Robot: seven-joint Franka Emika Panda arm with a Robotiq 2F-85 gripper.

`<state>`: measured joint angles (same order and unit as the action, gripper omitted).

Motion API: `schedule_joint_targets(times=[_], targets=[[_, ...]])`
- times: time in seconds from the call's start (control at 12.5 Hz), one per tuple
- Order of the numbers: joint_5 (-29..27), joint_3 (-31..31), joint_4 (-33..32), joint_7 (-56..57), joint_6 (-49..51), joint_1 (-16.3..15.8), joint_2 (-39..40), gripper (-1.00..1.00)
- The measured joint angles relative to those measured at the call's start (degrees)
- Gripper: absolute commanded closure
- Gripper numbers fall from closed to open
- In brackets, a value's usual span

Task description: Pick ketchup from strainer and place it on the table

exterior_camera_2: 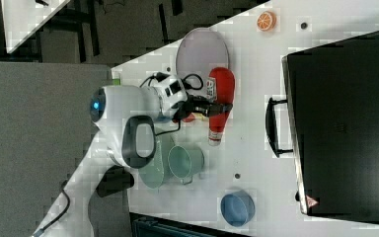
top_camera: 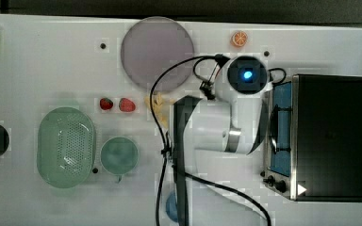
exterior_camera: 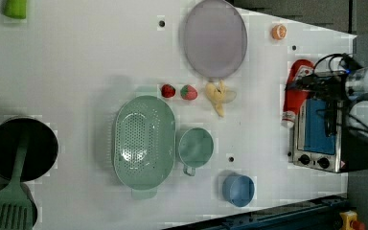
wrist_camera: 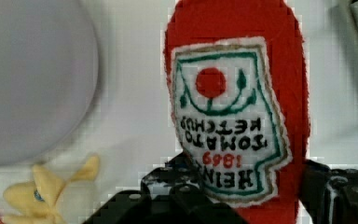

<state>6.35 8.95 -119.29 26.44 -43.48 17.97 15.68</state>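
- The end effector [exterior_camera_2: 212,109] is clamped across the body of the ketchup [exterior_camera_2: 220,94]; in the wrist view its dark fingers [wrist_camera: 335,191] sit on either side of the red bottle, just below the white-and-red label.
- The ketchup [exterior_camera: 297,88] lies lengthwise in that grip, white cap toward the left view's bottom, right beside the toaster oven [exterior_camera: 318,139]; whether it touches the worktop I cannot tell.
- In the right view the bottle sits between the grey-lilac plate [exterior_camera_2: 197,52] and the oven's handle, well away from the strainer [exterior_camera_2: 155,165].
- The strainer [exterior_camera: 143,140] stands on the worktop [exterior_camera: 76,72] with its perforated bottom bare, a green cup [exterior_camera: 195,147] close beside it on the left view's right.
- Two strawberries [exterior_camera: 178,91] lie just above the strainer in the left view, a yellow banana peel [exterior_camera: 218,96] next to them.
- A blue cup [exterior_camera: 238,189], an orange slice [exterior_camera: 279,32], a green bottle [exterior_camera: 15,8] and a black pan with a green spatula [exterior_camera: 12,201] stand further out.
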Motion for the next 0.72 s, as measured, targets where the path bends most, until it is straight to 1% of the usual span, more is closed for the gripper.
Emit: schedule_joint_targets(times=[0.16,0.32,0.48,0.56,0.72], targets=[[-0.37,0.31,-4.36,0.01,-2.66,-1.37,0.06,-0.16],[-0.57,1.61,-8.39,0.01,-5.2,-2.08,0.73,-0.16],[-0.26,2.76,-9.62,0.11,-7.08,-2.6,3.39,-0.16],[-0.18,3.12,-9.74,0.28,-9.04,-2.77,5.09,-0.24],[-0.14,3.0,-9.4,0.38,-11.89,-3.39,8.41,-0.65]])
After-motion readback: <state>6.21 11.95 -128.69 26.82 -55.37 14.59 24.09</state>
